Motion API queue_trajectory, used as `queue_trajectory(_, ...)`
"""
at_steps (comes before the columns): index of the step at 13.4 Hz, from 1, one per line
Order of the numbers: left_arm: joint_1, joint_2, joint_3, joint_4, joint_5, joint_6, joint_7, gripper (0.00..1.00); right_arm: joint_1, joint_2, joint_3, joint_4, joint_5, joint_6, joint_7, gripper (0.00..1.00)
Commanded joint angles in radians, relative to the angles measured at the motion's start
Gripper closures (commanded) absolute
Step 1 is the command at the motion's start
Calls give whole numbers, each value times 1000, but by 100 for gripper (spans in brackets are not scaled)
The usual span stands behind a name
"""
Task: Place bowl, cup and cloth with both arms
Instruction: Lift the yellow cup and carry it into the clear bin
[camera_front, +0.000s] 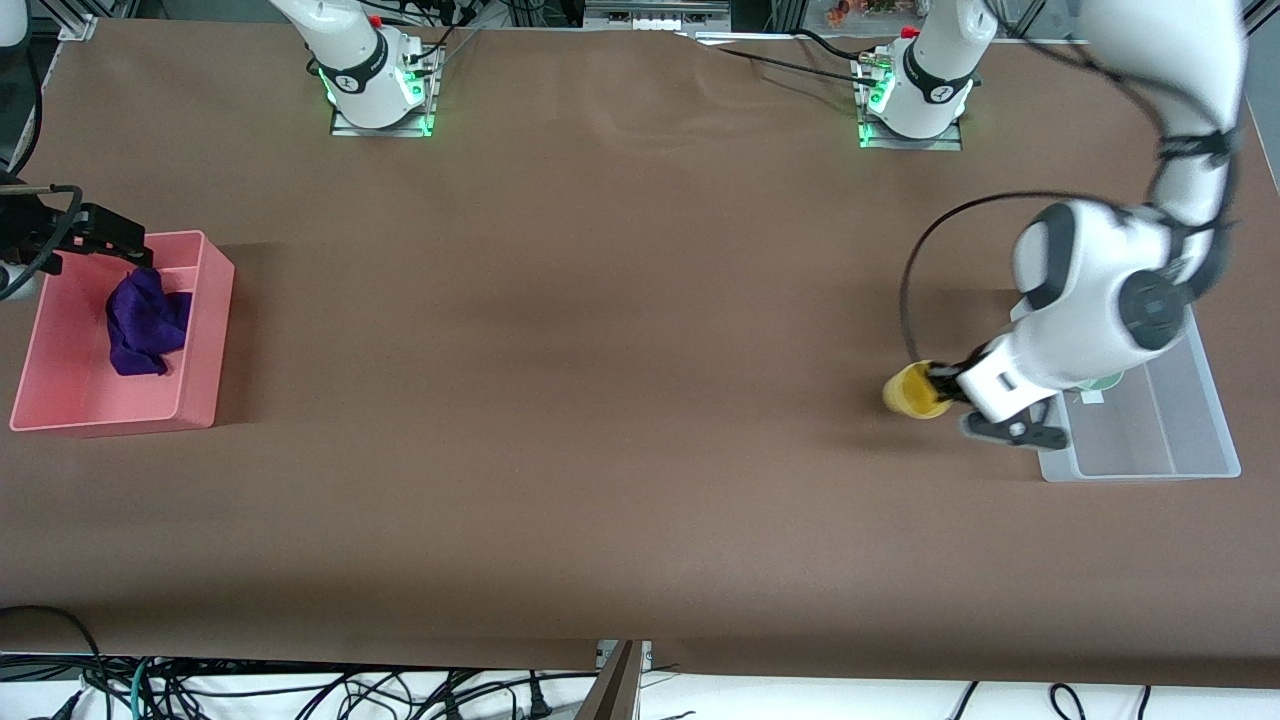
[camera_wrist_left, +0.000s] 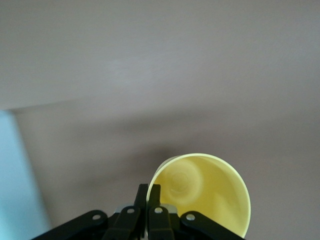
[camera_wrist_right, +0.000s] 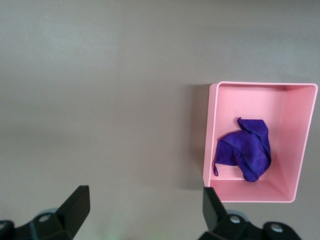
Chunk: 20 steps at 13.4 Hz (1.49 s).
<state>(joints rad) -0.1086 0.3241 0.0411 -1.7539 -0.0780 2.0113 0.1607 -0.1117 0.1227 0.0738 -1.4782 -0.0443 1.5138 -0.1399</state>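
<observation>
My left gripper (camera_front: 942, 386) is shut on the rim of the yellow cup (camera_front: 912, 391) and holds it about upright over the table, beside the clear bin (camera_front: 1150, 440). In the left wrist view the fingers (camera_wrist_left: 142, 197) pinch the cup's (camera_wrist_left: 210, 192) wall. A pale green sliver of the bowl (camera_front: 1108, 380) shows in the clear bin; the left arm hides most of it. The purple cloth (camera_front: 146, 320) lies crumpled in the pink bin (camera_front: 205, 330), and it also shows in the right wrist view (camera_wrist_right: 247, 150). My right gripper (camera_front: 112, 234) is open and empty (camera_wrist_right: 145, 207), up over the pink bin's (camera_wrist_right: 250, 86) corner.
The pink bin stands at the right arm's end of the table and the clear bin at the left arm's end. Brown table cover (camera_front: 600, 350) spreads between them. Cables hang past the table's front edge (camera_front: 300, 690).
</observation>
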Motion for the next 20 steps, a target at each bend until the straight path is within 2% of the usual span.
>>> queue_trajectory(1, 75, -53, 32, -2, 29, -60, 249, 100, 4, 12, 3, 33, -11, -26, 11, 0)
queue_trajectory(4, 110, -50, 150, -7, 30, -56, 620, 100, 3, 14, 3, 33, -13, -26, 13, 0)
queue_trajectory(6, 150, -39, 186, -16, 47, -49, 764, 100, 3, 12, -2, 33, -13, -26, 11, 0)
queue_trajectory(9, 220, 12, 194, -33, 124, 70, 894, 100, 1, 14, -3, 33, -13, -24, 11, 0)
queue_trajectory(12, 270, 65, 192, -134, 112, 187, 922, 100, 1, 12, -3, 33, -11, -24, 10, 0)
queue_trajectory(14, 277, 65, 192, -182, 101, 280, 915, 100, 1, 14, -3, 33, -11, -24, 10, 0)
queue_trajectory(15, 277, 65, 191, -183, 98, 288, 904, 58, 1, 12, -3, 33, -11, -24, 10, 0)
queue_trajectory(16, 277, 69, 191, -185, 81, 285, 889, 1, 1, 14, -3, 33, -11, -24, 10, 0)
queue_trajectory(20, 277, 15, 148, -171, 46, 215, 860, 0, 1, 12, -3, 33, -11, -24, 10, 0)
